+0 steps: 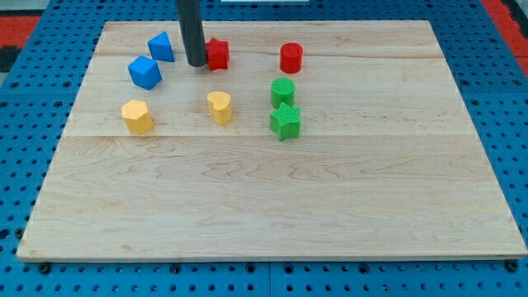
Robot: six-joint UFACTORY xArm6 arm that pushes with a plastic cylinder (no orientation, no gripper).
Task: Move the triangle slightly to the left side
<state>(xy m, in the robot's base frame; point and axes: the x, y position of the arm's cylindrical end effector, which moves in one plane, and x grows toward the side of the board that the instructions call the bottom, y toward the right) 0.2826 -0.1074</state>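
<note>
The blue triangle block (162, 47) sits near the view's top left of the wooden board (272, 206). My tip (196, 63) is just to the triangle's right, a small gap apart from it, and right next to the left side of a red star-like block (218, 54). A blue cube (144, 73) lies just below and left of the triangle.
A red cylinder (291, 58) stands to the view's right of the red star-like block. A yellow hexagon-like block (137, 116) and a yellow heart-like block (219, 107) lie lower. A green round block (283, 91) touches a green star block (285, 121) below it.
</note>
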